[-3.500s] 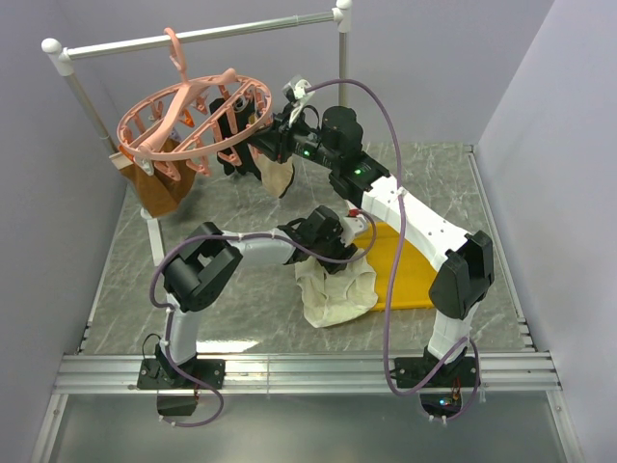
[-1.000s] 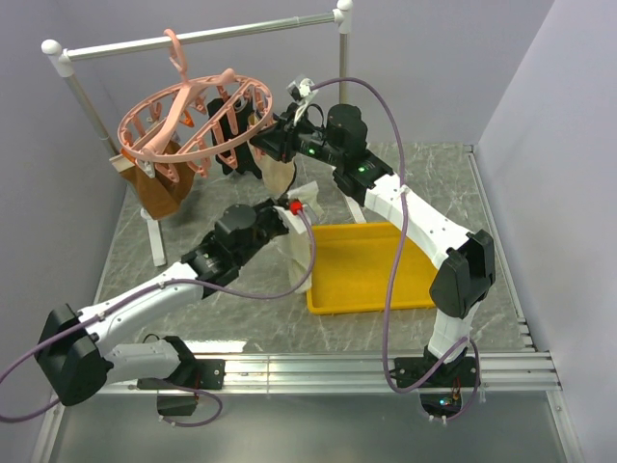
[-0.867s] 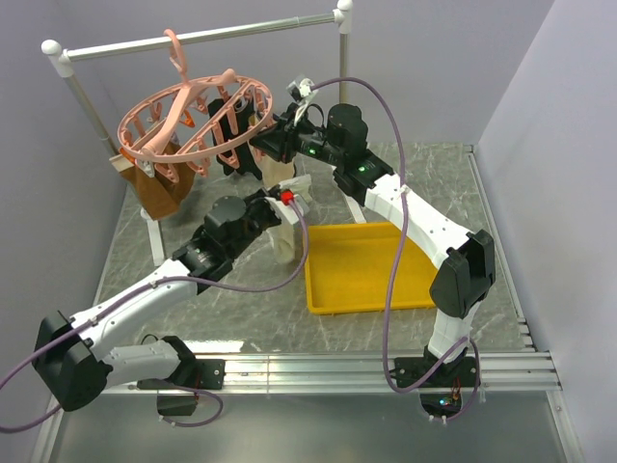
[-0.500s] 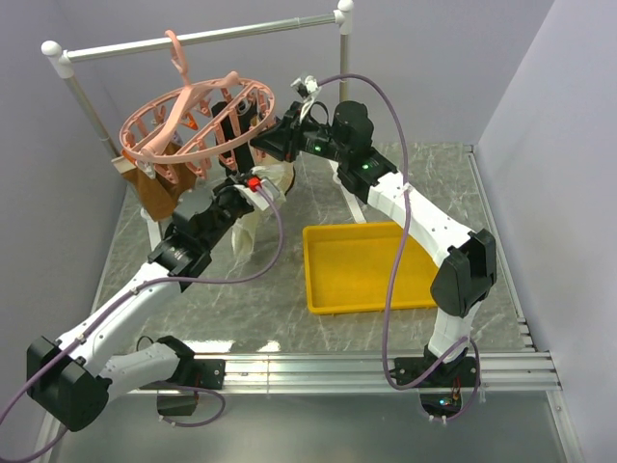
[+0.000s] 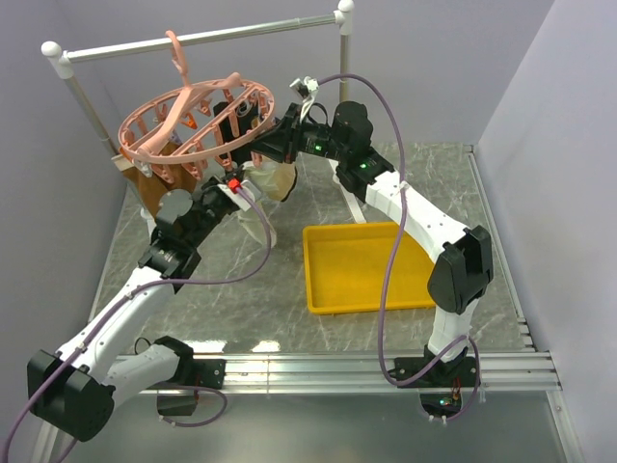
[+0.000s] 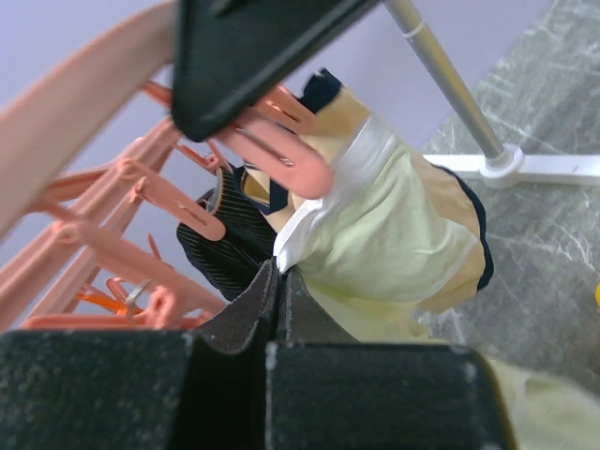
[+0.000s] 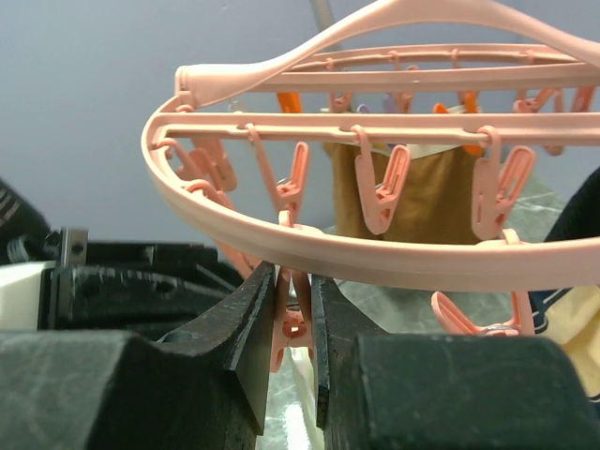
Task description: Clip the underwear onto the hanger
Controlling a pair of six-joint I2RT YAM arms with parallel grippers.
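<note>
The salmon-pink hanger (image 5: pixel 193 121) hangs by its hook from the rail. My right gripper (image 5: pixel 258 145) reaches its near-right rim and is shut on one small pink clip (image 7: pixel 298 319) just under the ring (image 7: pixel 375 248). My left gripper (image 5: pixel 236 188) is raised right below that spot. It is shut on the white waistband of the pale cream underwear (image 6: pixel 394 234), which hangs down from the jaws (image 5: pixel 249 206). In the left wrist view, pink clips (image 6: pixel 272 155) show just above the pinched waistband. The right gripper's (image 7: pixel 298 309) jaws press the clip's two handles.
A tan-beige garment (image 5: pixel 280 178), a black garment (image 5: pixel 231 121) and a brown garment (image 5: pixel 159 188) hang from the hanger. The white-and-grey rail (image 5: pixel 193 37) spans the back, with its foot (image 6: pixel 525 164) on the marble floor. A yellow tray (image 5: pixel 366 265) lies to the right of centre.
My left arm has swung up and left from beside the tray, carrying the underwear under the hanger's rim. My right gripper has stayed on the clip.
</note>
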